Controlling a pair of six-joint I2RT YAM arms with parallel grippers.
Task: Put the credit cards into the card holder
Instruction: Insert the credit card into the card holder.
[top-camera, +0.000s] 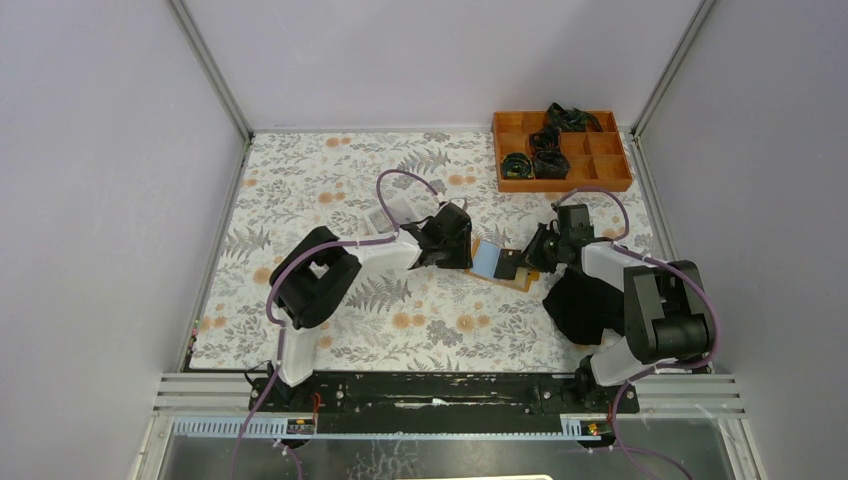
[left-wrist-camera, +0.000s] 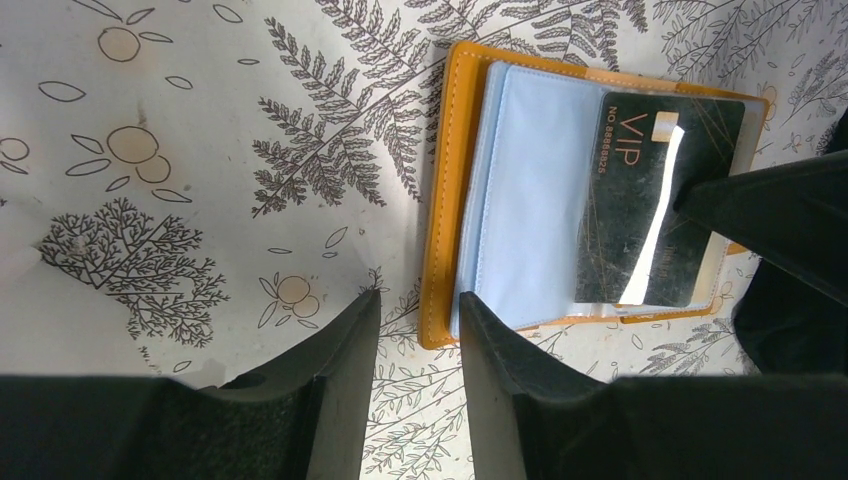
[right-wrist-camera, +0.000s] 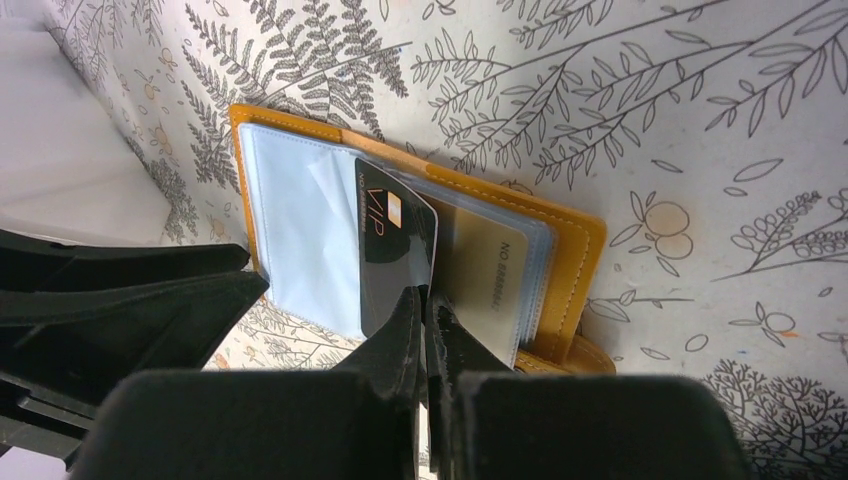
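The card holder (top-camera: 520, 283) lies open on the floral mat, orange-tan with pale blue sleeves (left-wrist-camera: 540, 200). My right gripper (right-wrist-camera: 428, 300) is shut on the near edge of a black credit card (right-wrist-camera: 395, 250) marked VIP. The card stands tilted, with its far edge against the sleeves. A pale gold card (right-wrist-camera: 490, 270) sits inside a sleeve beside it. My left gripper (left-wrist-camera: 420, 310) is open at the holder's other end. The holder's orange corner (left-wrist-camera: 440, 320) shows in the gap, and one fingertip (left-wrist-camera: 480, 315) overlaps the blue sleeve. The black card (left-wrist-camera: 650, 200) also appears in the left wrist view.
An orange compartment tray (top-camera: 565, 186) with black items stands at the back right. A black cloth (top-camera: 585, 305) lies under my right arm. Grey walls close in the mat on three sides.
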